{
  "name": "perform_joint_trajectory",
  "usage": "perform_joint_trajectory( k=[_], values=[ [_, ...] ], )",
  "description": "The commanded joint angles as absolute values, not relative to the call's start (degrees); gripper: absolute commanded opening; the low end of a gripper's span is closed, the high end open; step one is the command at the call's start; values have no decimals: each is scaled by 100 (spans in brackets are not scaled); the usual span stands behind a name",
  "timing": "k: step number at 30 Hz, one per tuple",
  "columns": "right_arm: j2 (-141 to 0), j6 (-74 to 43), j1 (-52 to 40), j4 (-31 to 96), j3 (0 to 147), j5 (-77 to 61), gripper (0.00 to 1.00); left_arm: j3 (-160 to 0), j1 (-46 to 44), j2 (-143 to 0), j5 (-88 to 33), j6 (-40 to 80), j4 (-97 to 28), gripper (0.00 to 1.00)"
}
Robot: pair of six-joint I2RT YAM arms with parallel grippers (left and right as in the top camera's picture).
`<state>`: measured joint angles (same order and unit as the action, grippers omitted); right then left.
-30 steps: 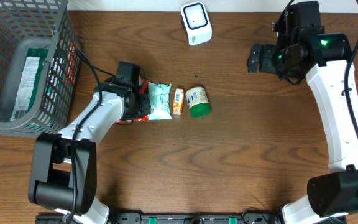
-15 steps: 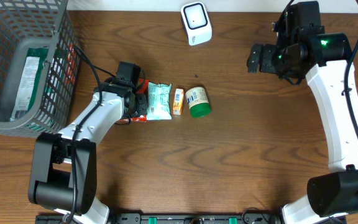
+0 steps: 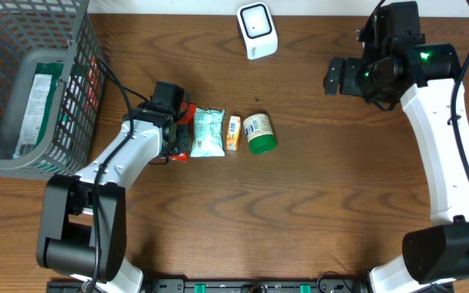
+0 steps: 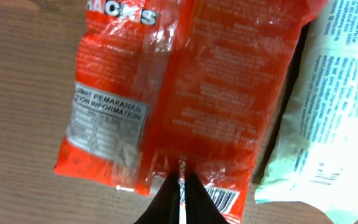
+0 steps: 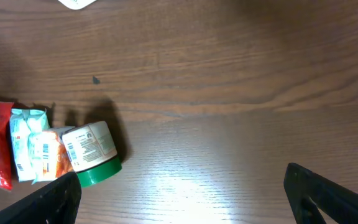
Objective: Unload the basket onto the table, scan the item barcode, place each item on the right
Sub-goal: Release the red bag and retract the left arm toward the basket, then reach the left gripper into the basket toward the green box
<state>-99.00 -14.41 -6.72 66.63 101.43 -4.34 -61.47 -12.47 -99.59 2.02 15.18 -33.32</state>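
Red snack pkt [image 4: 191,87] — glossy foil, back side up, white nutrition panel at left, barcode partly visible at bottom edge, flat on the table under left gripper [image 4: 180,182]. White scanner [image 3: 256,29] — well apart, face up, near far side.

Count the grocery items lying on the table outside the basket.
4, in one row: a red snack packet under the left pincer, then a pale green packet, a small orange carton and a green-lidded jar. The left arm may hide more.
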Motion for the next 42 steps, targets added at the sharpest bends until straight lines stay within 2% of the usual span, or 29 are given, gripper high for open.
perform_joint_trajectory(
  k=[1, 3, 6, 9, 10, 14, 22, 27, 34, 42],
  values=[
    [-9924, -1387, -685, 6667, 10241, -460, 99, -6427, -1227, -9413, 301, 1511, -3422, 13],
    [-9924, -1387, -683, 6667, 10241, -458, 99, -6626, -1227, -9059, 303, 1511, -3509, 17],
    [-9924, -1387, -685, 6667, 10241, -458, 99, -7070, -1199, -8552, 307, 1509, -3693, 33],
    [-9924, -1387, -683, 6667, 10241, -460, 99, -7767, -982, -8141, 307, 1503, -3933, 44],
    [-9924, -1387, -685, 6667, 10241, -458, 99, -8320, -707, -8027, 307, 1446, -4145, 52],
    [-9924, -1387, -683, 6667, 10241, -458, 99, -9327, 117, -8016, 307, 1247, -4397, 65],
    [-9924, -1387, -683, 6667, 10241, -458, 99, -9784, 2128, -8097, 252, 1247, -4397, 76],
    [-9924, -1387, -683, 6667, 10241, -458, 99, -9784, 2954, -8497, -421, 1221, -4431, 80],
    [-9924, -1387, -683, 6667, 10241, -458, 99, -9784, 3234, -9511, -711, 410, -4307, 89],
    [-9924, -1387, -683, 6667, 10241, -458, 99, -9784, 3234, -10704, -711, -303, -4206, 93]
  ],
)
